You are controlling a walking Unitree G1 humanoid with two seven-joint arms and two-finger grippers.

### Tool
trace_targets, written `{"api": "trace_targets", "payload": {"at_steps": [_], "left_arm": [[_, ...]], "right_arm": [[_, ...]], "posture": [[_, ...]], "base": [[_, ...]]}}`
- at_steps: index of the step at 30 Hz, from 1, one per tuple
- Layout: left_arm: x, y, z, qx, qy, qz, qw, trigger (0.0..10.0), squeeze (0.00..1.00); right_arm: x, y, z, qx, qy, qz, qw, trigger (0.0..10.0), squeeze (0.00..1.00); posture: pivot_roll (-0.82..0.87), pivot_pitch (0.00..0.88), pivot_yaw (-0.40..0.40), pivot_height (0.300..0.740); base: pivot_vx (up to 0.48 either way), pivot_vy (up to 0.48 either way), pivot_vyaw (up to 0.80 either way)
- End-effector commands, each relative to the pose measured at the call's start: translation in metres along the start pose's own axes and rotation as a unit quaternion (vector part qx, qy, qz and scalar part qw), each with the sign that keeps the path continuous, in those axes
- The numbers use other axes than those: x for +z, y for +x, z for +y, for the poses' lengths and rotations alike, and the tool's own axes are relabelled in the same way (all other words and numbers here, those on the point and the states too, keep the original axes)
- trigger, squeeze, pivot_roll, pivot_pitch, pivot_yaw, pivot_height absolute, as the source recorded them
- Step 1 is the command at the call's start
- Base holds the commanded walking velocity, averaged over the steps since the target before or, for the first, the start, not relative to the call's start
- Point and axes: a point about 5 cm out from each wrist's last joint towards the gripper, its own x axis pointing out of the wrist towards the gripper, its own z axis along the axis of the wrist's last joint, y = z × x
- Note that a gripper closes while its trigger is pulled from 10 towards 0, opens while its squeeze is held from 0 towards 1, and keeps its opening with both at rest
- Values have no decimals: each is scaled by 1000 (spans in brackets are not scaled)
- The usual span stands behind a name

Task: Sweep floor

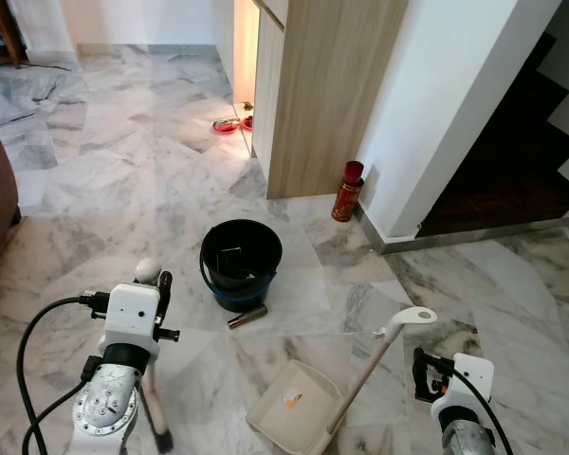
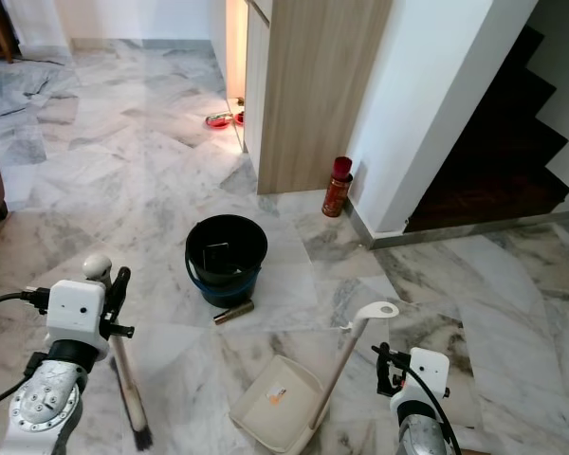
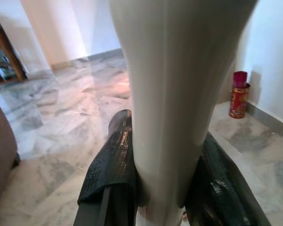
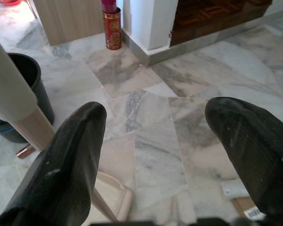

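The left end effector is pinching the white-topped wooden broom; the right end effector is hanging spread beside the cream long-handled dustpan. Short strokes should be pushing the bronze cylinder near the black bucket toward that pan.

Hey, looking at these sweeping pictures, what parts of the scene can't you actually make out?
- Broom: in the left wrist view the handle blocks much of the floor.
- Bucket: what lies inside is dark and too small to identify.
- Small brown item beside the bucket: too small to name.
- Orange scrap in the dustpan: too small to tell.
- Stairs: in deep shadow.
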Motion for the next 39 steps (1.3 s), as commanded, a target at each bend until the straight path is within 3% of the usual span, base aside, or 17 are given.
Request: {"api": "trace_targets", "payload": {"at_steps": [1,16,19,27,35,39], "left_arm": [[8,4,-2,4,1,-25,1000,10000,0],[8,6,-6,5,-8,-31,999,10000,0],[8,5,-5,5,-8,-31,999,10000,0],[8,5,-5,4,-8,-32,999,10000,0],[8,3,-5,3,-9,-31,999,10000,0],[8,3,-5,4,-12,-31,999,10000,0]], "right_arm": [[6,2,0,-2,-2,-13,1000,10000,0],[14,8,-13,-60,-17,-18,998,10000,0],[14,10,-16,-75,-4,-6,997,10000,0],[16,9,-19,-95,-39,-18,995,10000,0],[15,11,-17,-99,-28,-7,995,10000,0],[15,11,-16,-100,-14,-7,995,10000,0]], "posture": [[155,60,-139,740],[148,72,-142,740],[146,74,-140,740],[147,76,-139,740],[154,77,-140,740],[153,76,-139,740]], "base": [[0,0,0],[0,0,0],[0,0,-783],[0,0,-486],[0,0,0],[0,202,-747]]}}
